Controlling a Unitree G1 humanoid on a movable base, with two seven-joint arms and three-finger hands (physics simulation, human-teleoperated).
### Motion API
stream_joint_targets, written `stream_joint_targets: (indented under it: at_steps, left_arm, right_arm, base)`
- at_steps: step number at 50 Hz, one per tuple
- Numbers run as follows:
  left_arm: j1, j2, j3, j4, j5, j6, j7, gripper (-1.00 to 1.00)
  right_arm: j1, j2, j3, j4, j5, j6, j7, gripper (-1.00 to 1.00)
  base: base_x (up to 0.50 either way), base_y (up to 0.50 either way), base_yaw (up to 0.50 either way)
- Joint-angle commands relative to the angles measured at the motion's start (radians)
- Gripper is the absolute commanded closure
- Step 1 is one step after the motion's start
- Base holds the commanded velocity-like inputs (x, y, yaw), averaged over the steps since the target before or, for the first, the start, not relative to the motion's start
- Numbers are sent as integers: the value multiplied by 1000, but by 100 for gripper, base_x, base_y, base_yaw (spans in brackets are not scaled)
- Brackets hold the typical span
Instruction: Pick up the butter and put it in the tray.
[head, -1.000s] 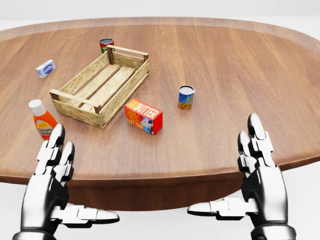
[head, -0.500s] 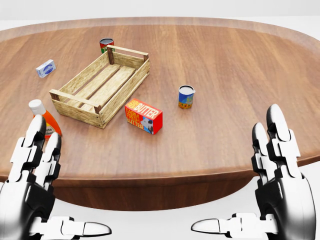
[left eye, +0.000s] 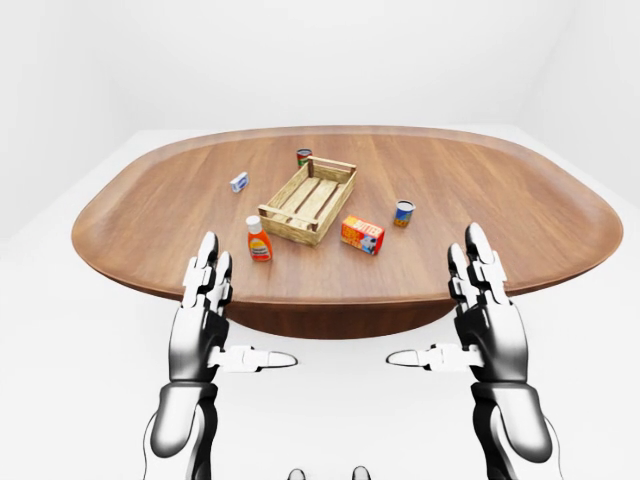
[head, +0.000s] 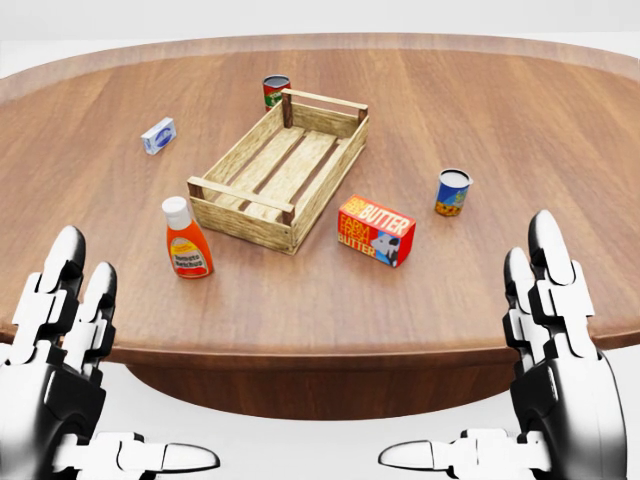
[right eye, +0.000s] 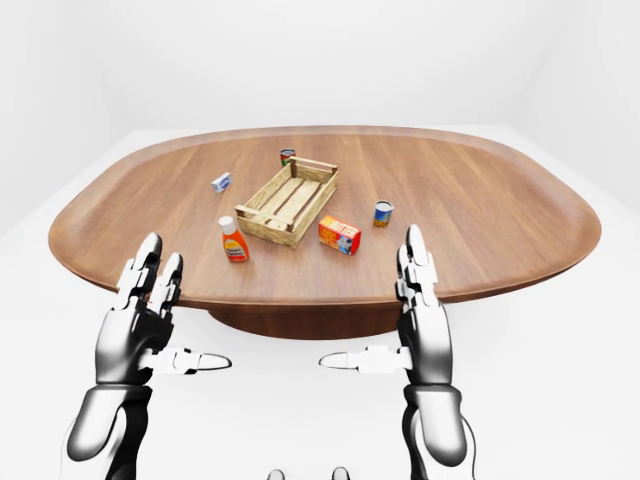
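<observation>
The butter (head: 376, 231) is a red and orange box lying on the wooden table, just right of the tray's near corner. The tray (head: 242, 152) is an empty wooden slat crate set at an angle in the middle of the head view. My left hand (head: 62, 360) is open at the lower left, below the table edge. My right hand (head: 548, 345) is open at the lower right, also below the edge. Both hands are empty and well short of the butter.
A ketchup bottle (head: 186, 240) stands left of the tray. A blue can (head: 452, 192) stands right of the butter. A red and green can (head: 275, 91) stands beyond the tray. A small white and blue box (head: 158, 135) lies at the upper left. The table's rounded edge (head: 320, 350) runs between my hands.
The whole picture has shifted right, so the camera has moved left. Both hands have stayed in about the same place in the view. Nothing on the table has moved.
</observation>
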Motion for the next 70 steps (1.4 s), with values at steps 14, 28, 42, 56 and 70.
stream_joint_targets:
  at_steps: [14,28,42,56,70]
  left_arm:
    - [-10,-1,18,-2,-9,0,-3,-100]
    - [-7,-2,17,-4,-7,0,-5,-100]
    - [-9,-2,18,-3,-8,0,-4,-100]
    - [-9,-3,27,-15,-13,0,-6,-100]
    - [-11,-3,34,-15,-17,0,-8,-100]
  right_arm:
    - [-5,-1,7,17,-7,0,0,-100]
    - [2,-10,19,24,-4,0,12,-100]
    - [-1,-4,9,17,19,0,12,-100]
    - [-3,-4,5,24,18,0,14,-100]
    - [-6,-2,-1,31,22,0,17,-100]
  base:
    - [0,19,0]
    - [6,4,0]
    - [42,0,0]
    - [42,0,0]
    - [42,0,0]
